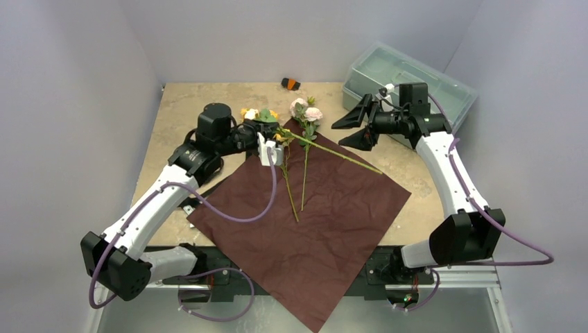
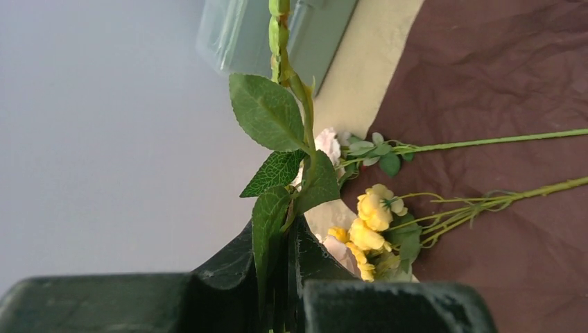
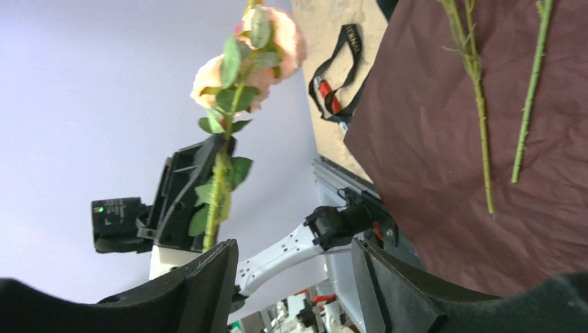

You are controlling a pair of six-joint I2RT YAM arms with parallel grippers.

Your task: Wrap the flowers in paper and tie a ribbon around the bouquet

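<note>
The dark red paper (image 1: pixel 312 215) lies flat on the table as a diamond. Two of the flowers lie on it, a pink one (image 1: pixel 305 111) and a yellow one (image 2: pixel 371 225), stems toward the near edge. My left gripper (image 1: pixel 267 133) is shut on a third flower's leafy stem (image 2: pixel 291 173), close behind its peach-pink blooms (image 3: pixel 256 48). That stem slants across the paper toward the right. My right gripper (image 1: pixel 340 135) hovers open by the paper's far right edge, nothing between its fingers (image 3: pixel 208 277). A black ribbon-like strip (image 3: pixel 340 69) lies beside the paper's left edge.
A clear plastic container (image 1: pixel 409 80) stands at the back right, just behind the right gripper. A small orange and black object (image 1: pixel 291 84) lies by the back wall. The paper's near corner hangs over the table's front edge between the arm bases.
</note>
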